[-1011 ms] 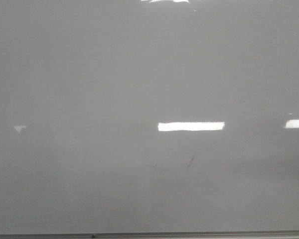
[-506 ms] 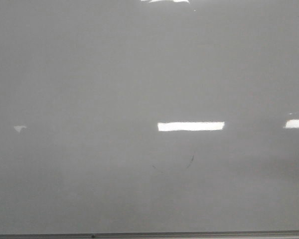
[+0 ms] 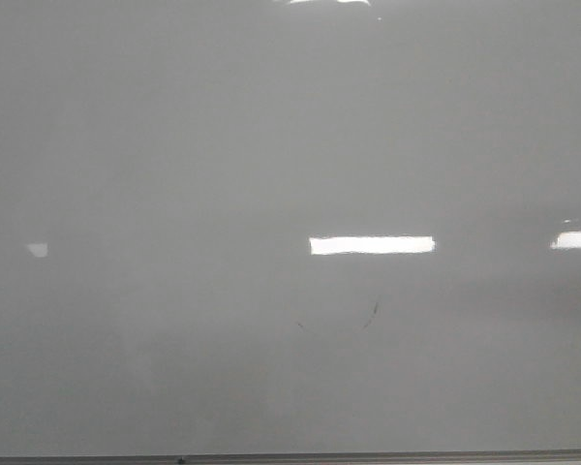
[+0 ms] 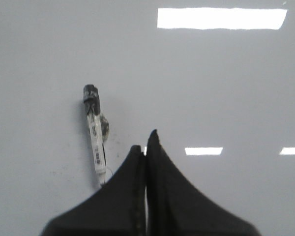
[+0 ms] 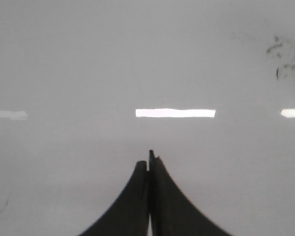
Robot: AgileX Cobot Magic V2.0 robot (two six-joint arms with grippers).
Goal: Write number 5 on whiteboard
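While the whiteboard (image 3: pixel 174 145) fills the front view, it bears only faint dark scuffs (image 3: pixel 371 312) toward 5 o'clock of centre; no 5 is legible. Left gripper (image 4: pixel 146 142) closed, empty; a marker (image 4: pixel 95 132) lies at its 10 o'clock. Right gripper (image 5: pixel 150 160) closed, empty, smudges (image 5: pixel 287 61) at 2 o'clock.

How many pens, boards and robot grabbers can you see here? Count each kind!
Pens: 1, the marker lying on the board.
Boards: 1, the whiteboard.
Grabbers: 2, the left gripper and the right gripper, both closed.
Total: 4.
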